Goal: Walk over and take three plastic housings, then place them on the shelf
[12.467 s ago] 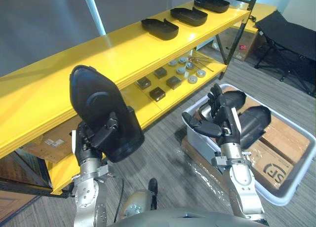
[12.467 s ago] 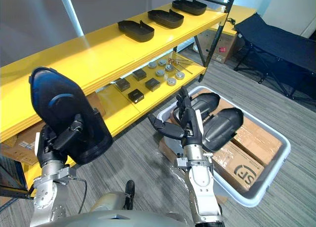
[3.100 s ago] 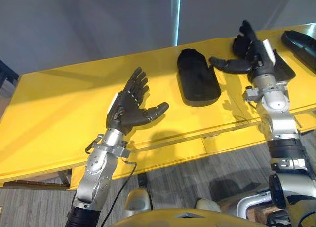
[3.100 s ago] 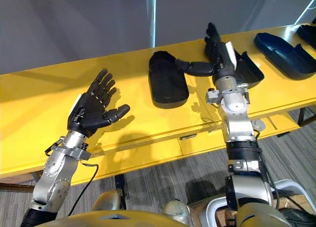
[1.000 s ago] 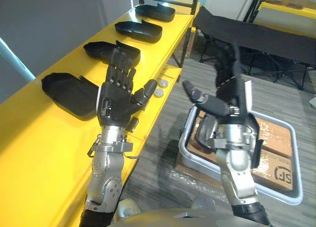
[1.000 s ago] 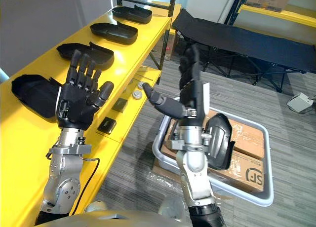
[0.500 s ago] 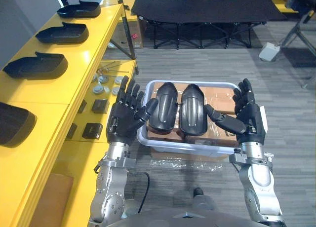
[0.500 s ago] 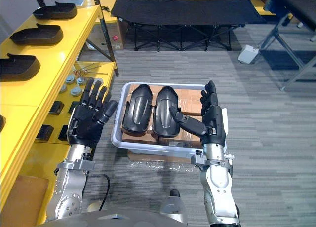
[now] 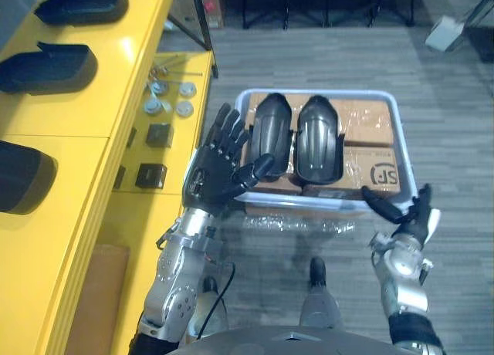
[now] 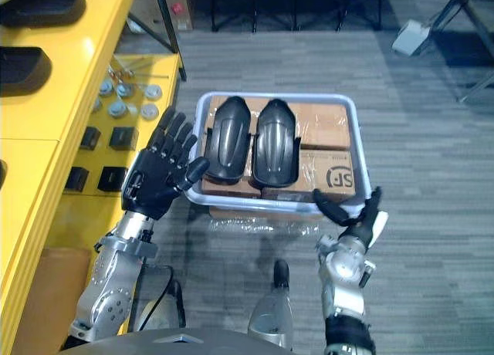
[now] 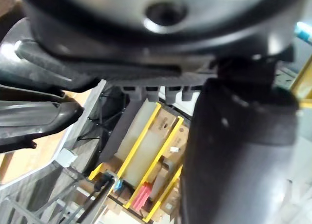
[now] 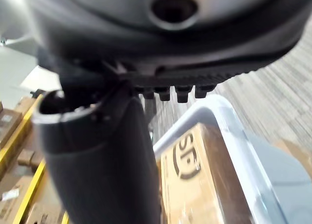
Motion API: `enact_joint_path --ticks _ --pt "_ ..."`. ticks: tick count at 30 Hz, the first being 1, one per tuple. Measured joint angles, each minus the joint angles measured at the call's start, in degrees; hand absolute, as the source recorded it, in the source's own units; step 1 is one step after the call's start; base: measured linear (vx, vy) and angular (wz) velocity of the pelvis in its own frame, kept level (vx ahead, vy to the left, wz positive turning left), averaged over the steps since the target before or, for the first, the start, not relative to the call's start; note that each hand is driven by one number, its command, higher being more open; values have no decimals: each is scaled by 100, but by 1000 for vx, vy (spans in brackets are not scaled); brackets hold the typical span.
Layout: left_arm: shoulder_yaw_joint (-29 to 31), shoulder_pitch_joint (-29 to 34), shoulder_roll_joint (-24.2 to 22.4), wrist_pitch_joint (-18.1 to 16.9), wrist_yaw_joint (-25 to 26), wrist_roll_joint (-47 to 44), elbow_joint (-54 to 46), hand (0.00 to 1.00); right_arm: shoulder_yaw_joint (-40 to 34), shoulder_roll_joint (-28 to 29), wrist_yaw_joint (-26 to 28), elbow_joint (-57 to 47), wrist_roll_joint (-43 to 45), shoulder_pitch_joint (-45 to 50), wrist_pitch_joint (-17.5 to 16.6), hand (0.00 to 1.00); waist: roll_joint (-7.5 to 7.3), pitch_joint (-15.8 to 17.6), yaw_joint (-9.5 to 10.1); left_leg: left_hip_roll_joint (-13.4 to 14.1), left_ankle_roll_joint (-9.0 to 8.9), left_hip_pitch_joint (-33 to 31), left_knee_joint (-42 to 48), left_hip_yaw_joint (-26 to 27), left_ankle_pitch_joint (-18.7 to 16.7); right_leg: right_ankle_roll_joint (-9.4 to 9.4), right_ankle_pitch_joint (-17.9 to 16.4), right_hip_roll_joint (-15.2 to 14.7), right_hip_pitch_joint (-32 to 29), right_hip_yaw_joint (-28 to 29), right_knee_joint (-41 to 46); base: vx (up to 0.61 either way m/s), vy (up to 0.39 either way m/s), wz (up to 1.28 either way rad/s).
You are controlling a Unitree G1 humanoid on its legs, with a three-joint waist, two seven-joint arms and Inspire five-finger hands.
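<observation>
Two black plastic housings (image 9: 270,143) (image 9: 319,143) lie side by side on cardboard boxes inside a pale bin (image 10: 274,96) on the floor. My left hand (image 9: 216,174) is raised and open, fingers spread, just off the bin's near left corner, holding nothing. My right hand (image 9: 409,220) hangs lower, at the bin's near right corner, open and empty, with its thumb (image 12: 107,160) stretched out. Three more housings (image 9: 46,62) (image 9: 77,0) (image 9: 23,177) rest on the yellow shelf (image 9: 77,108) to my left.
The lower yellow shelf carries small round parts (image 9: 166,96) and black blocks (image 9: 150,174), close to the bin's left side. A folding cot's legs stand beyond the bin. Grey carpet lies open to the right of the bin.
The view has swung from the shelf to the bin. The housing my left hand held earlier lies on the shelf. My right hand has dropped lower.
</observation>
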Motion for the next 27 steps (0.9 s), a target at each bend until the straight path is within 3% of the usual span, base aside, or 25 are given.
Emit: enact_joint_path --ticks 3,5,9,20,27 --pt "-13 -151 115 42 -28 -2 13 100 -43 -507 -112 410 100 -736 33 100 -108 205 32 42 0 -254 164 -152 -36 -9 6 46 -103 -90 4 -42 2 14" --pt "-98 -374 273 103 -74 -10 171 100 -44 -849 -103 1025 223 -1257 61 100 -129 358 177 67 -8 -414 296 -246 -26 -54 51 83 -185 -121 13 -29 6 11" --pt "-152 -474 342 230 -110 -10 406 100 19 -1001 -27 1802 282 -1959 75 100 -72 584 329 56 -4 -598 404 -406 -21 -57 82 88 -203 -257 16 -37 12 17" --pt "-158 -590 396 232 -105 -65 736 100 404 -1732 163 2356 276 -3001 240 100 -8 916 382 43 23 -751 512 -532 -2 -68 146 93 -221 -416 17 -12 7 4" --pt "-283 -724 385 223 -96 -82 1114 100 822 -2232 413 3429 495 -3726 266 100 177 1042 480 20 27 -888 584 -685 40 -64 149 93 -206 -568 17 -27 18 10"
